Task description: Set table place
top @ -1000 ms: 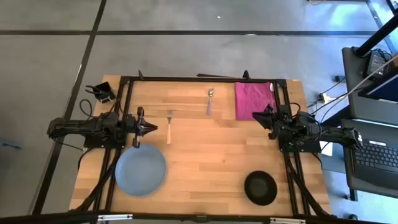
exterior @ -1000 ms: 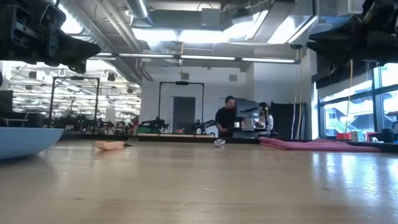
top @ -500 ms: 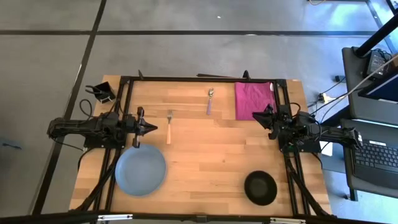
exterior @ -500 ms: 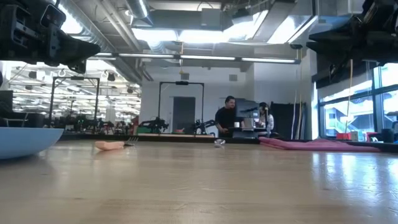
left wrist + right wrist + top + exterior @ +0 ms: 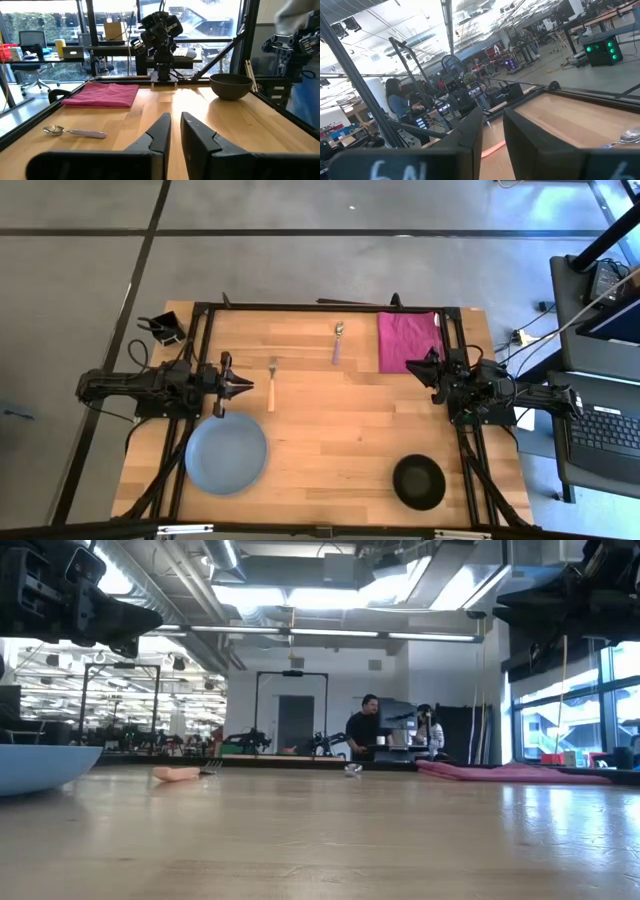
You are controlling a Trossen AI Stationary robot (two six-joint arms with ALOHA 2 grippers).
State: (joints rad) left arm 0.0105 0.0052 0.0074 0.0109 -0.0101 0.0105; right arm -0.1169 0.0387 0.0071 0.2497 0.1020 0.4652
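Observation:
The grey-blue plate lies flat at the table's near left, and the black bowl stands at the near right. The orange-handled fork and the purple-handled spoon lie flat farther back, near the middle. My left gripper hovers at the left side, just left of the fork, shut and empty. My right gripper hovers at the right side, partly open and empty. The left wrist view shows the bowl and the spoon.
A magenta cloth lies flat at the far right, just beyond my right gripper. A small black holder stands outside the frame's far left corner. Bare wood spans the table's middle. People stand in the room behind the table.

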